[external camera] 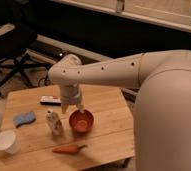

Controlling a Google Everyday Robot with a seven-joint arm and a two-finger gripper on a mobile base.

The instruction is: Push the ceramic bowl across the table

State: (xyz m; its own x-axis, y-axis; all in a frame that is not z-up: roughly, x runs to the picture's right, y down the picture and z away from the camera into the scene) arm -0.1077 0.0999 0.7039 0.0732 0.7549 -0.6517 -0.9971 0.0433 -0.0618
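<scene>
On my screen, far to the left, a black office chair (9, 45) stands on the floor behind the low, light wooden worktop (109, 107). At the left front corner of the worktop stands a white paper cup (5, 142), open side up. A bit further back lies a flat blue sponge (24, 119). Behind that, near the back edge, lies a flat black and white thing (50, 100); I cannot tell what it is. Next comes a small pale bottle (53, 122), standing up near the middle. In front of it, near the front edge, a long orange carrot (69, 148) lies on its side.

The gripper (72, 109) hangs down from the wrist over the middle of the worktop, just behind the bottle and well above the small round orange-red ceramic bowl (82, 121). The gripper is part open. The ceramic bowl sits the right way up, just beside the bottle, and the carrot lies near it at the front. The big white robot arm (114, 72) reaches in from the right.
</scene>
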